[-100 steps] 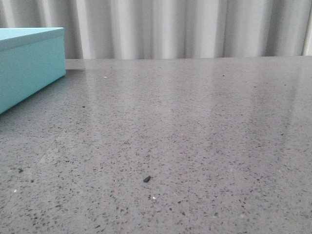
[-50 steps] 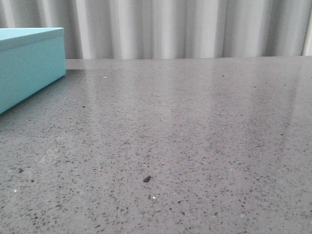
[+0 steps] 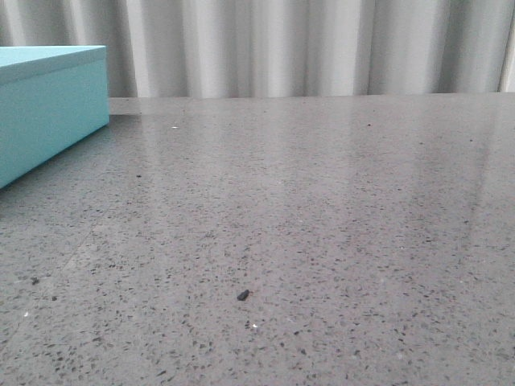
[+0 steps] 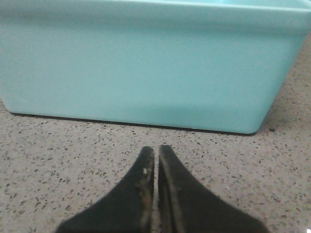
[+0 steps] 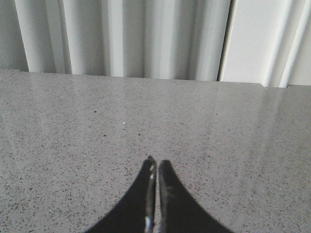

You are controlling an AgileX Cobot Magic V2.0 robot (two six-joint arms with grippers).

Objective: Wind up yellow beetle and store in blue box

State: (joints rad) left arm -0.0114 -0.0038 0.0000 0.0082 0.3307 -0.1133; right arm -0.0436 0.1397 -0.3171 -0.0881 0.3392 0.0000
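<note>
The left end effector (image 4: 156, 154) has its two dark fingers pressed together with only a hairline seam between them, clamped on nothing. It hangs low over the speckled worktop (image 4: 58, 160), pointing straight at the near wall of the blue box (image 4: 141, 68), which stands just ahead at its 12 o'clock; that stance reads as an arm parked beside the container, not one carrying anything to it.

The right end effector (image 5: 155, 167) is likewise closed on nothing, tips together, aimed across bare worktop toward the pale curtain (image 5: 146, 34) at 12 o'clock.

In the front view the blue box (image 3: 48, 104) sits at about 10 o'clock on the worktop (image 3: 322, 225), its opening above the camera's line of sight, so its contents cannot be told. A small dark speck (image 3: 242, 295) lies near 6 o'clock.

No yellow beetle is in sight. This fits either the toy lying inside the box, or the toy lying outside the cameras' reach.
</note>
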